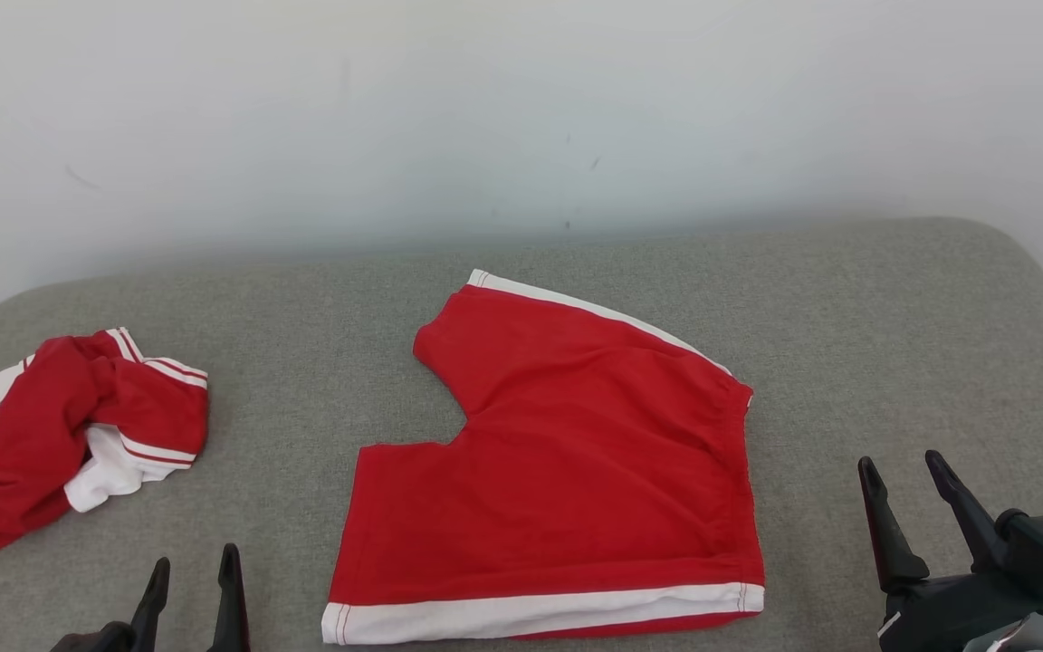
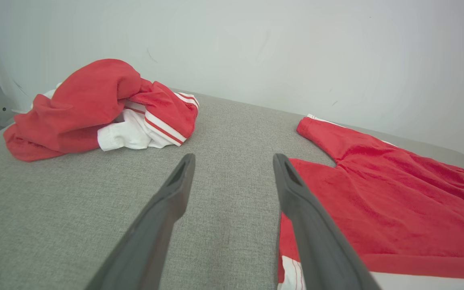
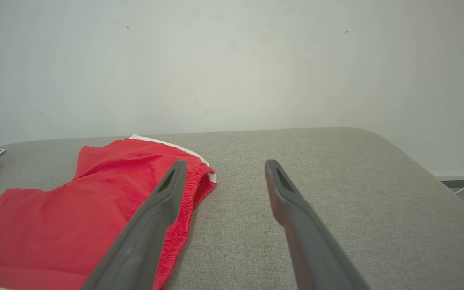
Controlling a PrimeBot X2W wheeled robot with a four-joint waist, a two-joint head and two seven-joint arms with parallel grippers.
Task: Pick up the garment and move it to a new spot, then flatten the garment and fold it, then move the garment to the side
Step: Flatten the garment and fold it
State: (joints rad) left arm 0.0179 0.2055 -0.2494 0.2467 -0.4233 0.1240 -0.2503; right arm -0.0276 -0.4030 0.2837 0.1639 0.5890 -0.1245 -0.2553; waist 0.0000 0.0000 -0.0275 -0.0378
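Across the grey padded worktop (image 1: 847,317), which runs back to a pale wall, we see two red-and-white garments lying well apart. The larger, near the middle and toward the front edge, is a pair of red shorts (image 1: 576,453). It is spread flat, with its elastic waistband (image 1: 739,471) to our right and both legs pointing to our left. A white side stripe (image 1: 540,611) runs along its near edge. We take this to be the piece in hand, flattened but not yet folded.

Far to the left lies a crumpled red-and-white garment (image 1: 60,435), bunched into a heap.

The shorts look like light, soft knit cloth. We expect them to drape and sag the moment they are lifted, and to drag a little on the textured cover instead of sliding freely. Nothing about them is fragile. A pinch in the middle would only gather a single layer. We would rather take hold at the firmer edges, meaning the gathered waistband corners on the right and the leg hems on the left, where seams give the fingers something to bite.

Our right claw (image 1: 900,460) hovers just beside the waistband, fingers spread and holding nothing. Our left claw (image 1: 195,556) sits low at the front, between the two garments, likewise spread wide and empty.
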